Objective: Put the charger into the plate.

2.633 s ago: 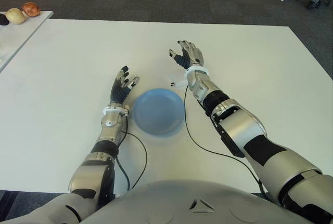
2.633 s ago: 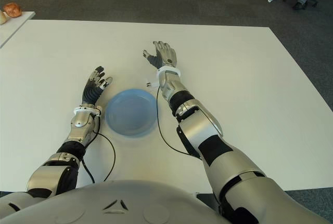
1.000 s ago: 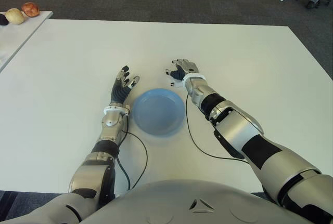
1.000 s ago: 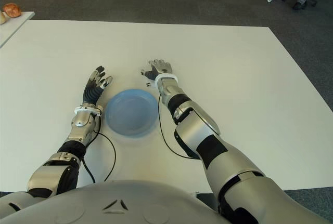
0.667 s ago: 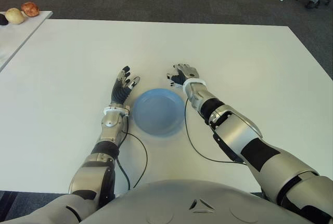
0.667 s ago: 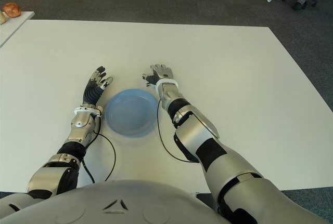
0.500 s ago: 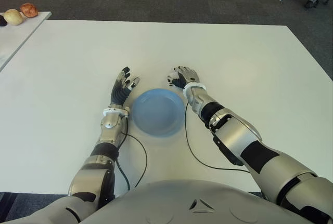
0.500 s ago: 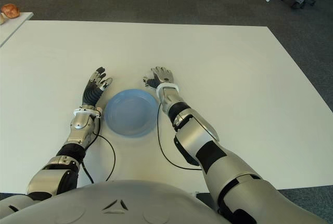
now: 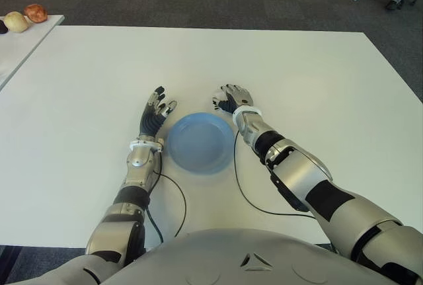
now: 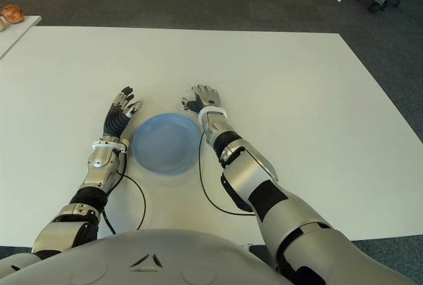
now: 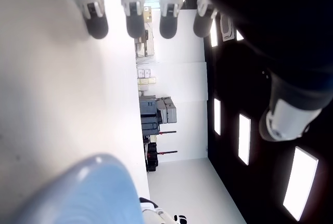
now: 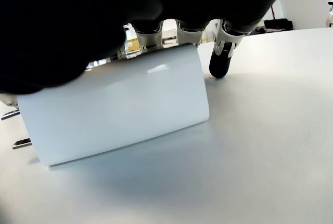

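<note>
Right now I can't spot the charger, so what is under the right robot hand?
The white charger lies on the table under the right robot hand. The eye views hide it; whether the fingers grip it is unclear.

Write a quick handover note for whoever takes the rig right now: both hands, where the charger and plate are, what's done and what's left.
Right hand: down on the table just beyond the plate's far right rim, fingers open over the white charger. The wrist view shows the charger under the fingers but sitting on the table, not lifted.
Left hand: open, holding nothing, beside the plate's left rim.
Blue plate: between the two hands, nothing in it.
Done: right hand has reached the charger.
Left: secure the grasp, lift, carry the charger over the plate, release.
</note>
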